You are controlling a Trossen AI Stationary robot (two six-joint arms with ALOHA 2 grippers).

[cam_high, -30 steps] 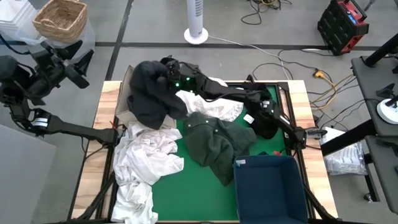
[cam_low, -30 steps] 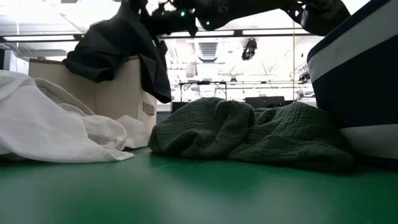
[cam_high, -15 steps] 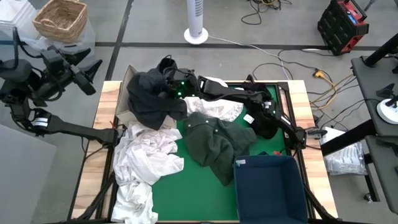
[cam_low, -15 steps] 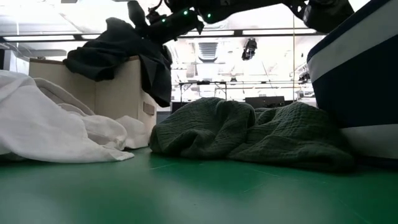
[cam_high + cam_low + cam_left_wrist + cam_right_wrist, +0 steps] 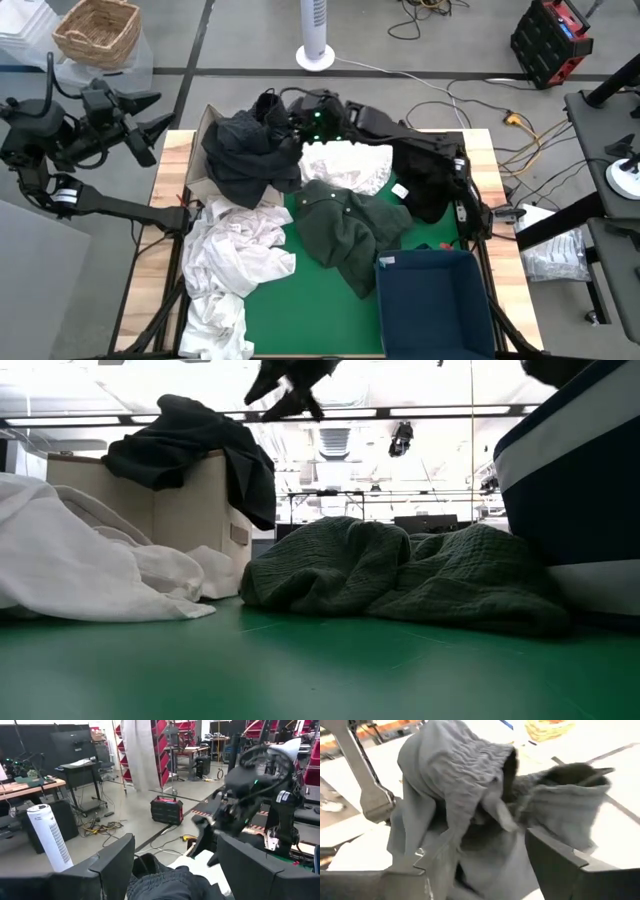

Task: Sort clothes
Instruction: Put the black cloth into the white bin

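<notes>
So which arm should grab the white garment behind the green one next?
Probably the right: its hand hangs open beside the white garment, while the left hand waits off the table's left edge.

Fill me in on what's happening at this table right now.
The robot is sorting clothes. The right gripper hangs open over the far side of the table, beside the dark garment draped over the cardboard box, and holds nothing. A white garment, a dark green garment and a crumpled white pile lie on the green mat. The navy bin sits at the near right. The left gripper waits open off the table's left side.
</notes>
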